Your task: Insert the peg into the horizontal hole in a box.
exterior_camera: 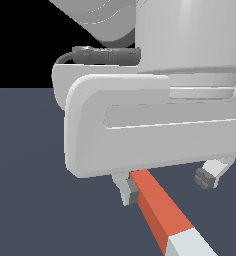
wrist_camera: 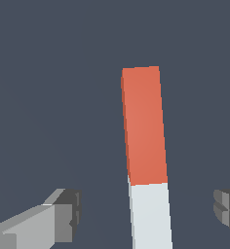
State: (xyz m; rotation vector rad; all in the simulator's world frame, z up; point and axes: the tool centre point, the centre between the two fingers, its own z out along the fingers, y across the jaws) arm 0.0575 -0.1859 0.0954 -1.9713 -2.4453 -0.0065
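One peg [exterior_camera: 165, 216], half red-orange and half white, is seen. One gripper [exterior_camera: 169, 184] is counted, with two fingers [exterior_camera: 131, 191]. One dark floor [exterior_camera: 30, 165] is shown.

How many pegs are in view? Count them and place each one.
1. The peg lies on the dark floor, between the fingers of the open end effector, its red-orange half under the end effector body and its white half toward the exterior view's lower right. The arm may hide others.
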